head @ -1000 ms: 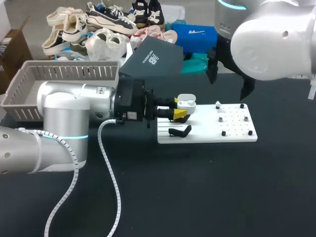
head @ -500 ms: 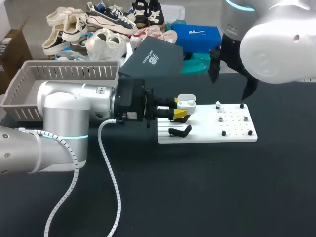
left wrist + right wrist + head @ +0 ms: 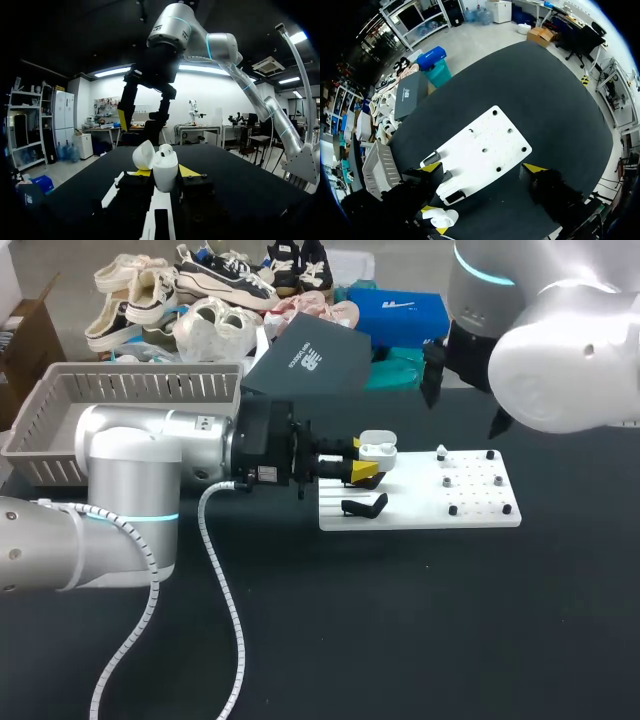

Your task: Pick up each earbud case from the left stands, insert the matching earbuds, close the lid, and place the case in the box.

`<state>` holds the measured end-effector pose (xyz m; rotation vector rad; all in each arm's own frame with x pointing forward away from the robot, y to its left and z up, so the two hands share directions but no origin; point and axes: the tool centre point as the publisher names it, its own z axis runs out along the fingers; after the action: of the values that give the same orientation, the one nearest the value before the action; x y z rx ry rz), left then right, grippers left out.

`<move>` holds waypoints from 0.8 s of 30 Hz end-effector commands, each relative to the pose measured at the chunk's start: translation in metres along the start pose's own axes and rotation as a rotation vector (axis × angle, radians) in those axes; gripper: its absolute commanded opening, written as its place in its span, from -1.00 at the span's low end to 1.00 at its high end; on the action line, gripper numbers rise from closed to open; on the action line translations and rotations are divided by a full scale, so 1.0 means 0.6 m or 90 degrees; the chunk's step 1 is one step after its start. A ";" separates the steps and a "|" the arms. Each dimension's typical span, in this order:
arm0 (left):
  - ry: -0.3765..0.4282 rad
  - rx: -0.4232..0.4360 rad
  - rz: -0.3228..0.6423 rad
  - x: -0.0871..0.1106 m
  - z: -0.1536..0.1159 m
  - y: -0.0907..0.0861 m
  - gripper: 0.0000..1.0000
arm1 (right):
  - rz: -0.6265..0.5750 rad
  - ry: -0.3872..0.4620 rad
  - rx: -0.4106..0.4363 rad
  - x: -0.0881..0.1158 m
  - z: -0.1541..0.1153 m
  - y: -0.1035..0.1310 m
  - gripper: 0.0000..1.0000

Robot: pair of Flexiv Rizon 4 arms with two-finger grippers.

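White glossy plastic is what I'm handling here: the earbud case (image 3: 165, 174) stands upright between the fingers of my left gripper (image 3: 165, 171), which pinches its lower body from both sides, above the left end of the white board (image 3: 470, 502) on the black counter (image 3: 400, 620). The lid (image 3: 144, 155) is swung open on its hinge. I judge the case light, rigid and slippery, with rounded sides that could twist or squirt out under an uneven squeeze. So a hold low on the body, square across its flat faces and clear of the hinge, looks right to me. The lid is the weak part, and I would press it only from above to snap it down, never pull on it. Something small sits in the top of the case, but I cannot tell whether both earbuds are seated. My right gripper (image 3: 465, 405) hangs above the far edge of the board with its fingers spread and nothing between them. The grey basket (image 3: 60, 400) waits on the counter beyond my left arm.
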<state>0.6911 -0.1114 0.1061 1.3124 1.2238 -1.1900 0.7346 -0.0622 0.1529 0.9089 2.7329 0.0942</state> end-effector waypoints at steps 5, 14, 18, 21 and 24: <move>0.000 0.000 0.000 0.000 0.000 0.000 -1.00 | -0.023 0.016 -0.022 -0.014 0.042 -0.003 0.82; 0.000 0.000 0.000 0.000 0.000 0.000 -1.00 | -0.070 0.027 -0.028 -0.017 0.086 0.004 0.29; 0.000 0.000 0.000 0.000 0.000 0.000 -1.00 | -0.097 0.026 -0.029 -0.013 0.098 0.004 0.18; 0.000 0.000 0.000 0.000 0.000 0.000 -1.00 | -0.114 0.022 -0.036 -0.014 0.105 0.006 0.15; 0.000 0.000 0.000 0.000 0.000 0.000 -1.00 | -0.126 0.016 -0.040 -0.015 0.115 0.007 0.18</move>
<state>0.6911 -0.1114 0.1061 1.3124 1.2238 -1.1900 0.7608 -0.0655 0.0961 0.6252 2.8171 0.1515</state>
